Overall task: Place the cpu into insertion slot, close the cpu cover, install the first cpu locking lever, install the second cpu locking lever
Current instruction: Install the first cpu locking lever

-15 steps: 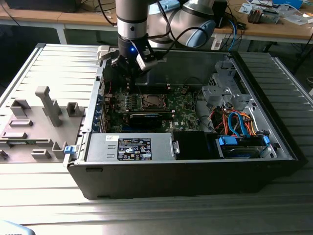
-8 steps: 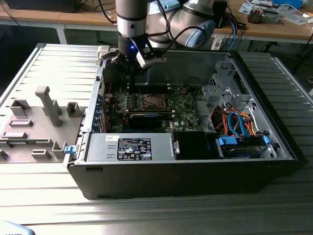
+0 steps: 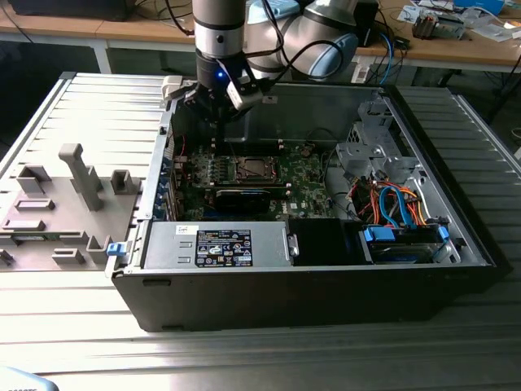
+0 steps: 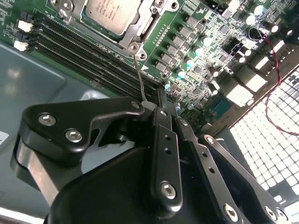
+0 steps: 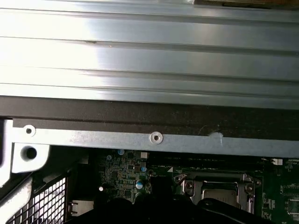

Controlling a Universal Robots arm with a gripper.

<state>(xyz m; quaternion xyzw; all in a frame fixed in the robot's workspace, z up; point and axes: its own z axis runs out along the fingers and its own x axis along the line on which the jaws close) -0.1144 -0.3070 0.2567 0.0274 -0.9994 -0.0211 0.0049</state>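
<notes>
The cpu (image 4: 108, 10) is a flat square chip with a pale silvery-grey metal top, lying flat in the insertion slot (image 3: 254, 169) on the green motherboard (image 4: 205, 42). In the second wrist view the chip sits inside a silvery metal frame, the cpu cover (image 4: 140, 29), which lies down flat around it with the chip showing through its square window. A screw post stands at the frame's corner nearest the end effector. From beside that corner a thin metal rod, a locking lever (image 4: 141, 84), runs straight away from the slot toward the end effector; its long axis runs from the frame's corner to the fingertips, and it reaches or passes just behind them.

The end effector (image 4: 161, 111) is black, with linked arms and bolted joints. Its two fingers (image 4: 164, 154) lie close together with at most a thin gap, nearly closed. Whether they actually clamp the lever I cannot tell.

In the exterior view the end effector (image 3: 216, 114) hangs inside the open computer case (image 3: 326, 285), above the motherboard and just on the far side of the insertion slot, which shows as a small square with a metal rim. The case lies on its side on a ribbed metal surface (image 3: 244, 358). In the first wrist view the slot's metal frame (image 5: 217, 184) lies below the case's grey wall (image 5: 154, 140).
</notes>
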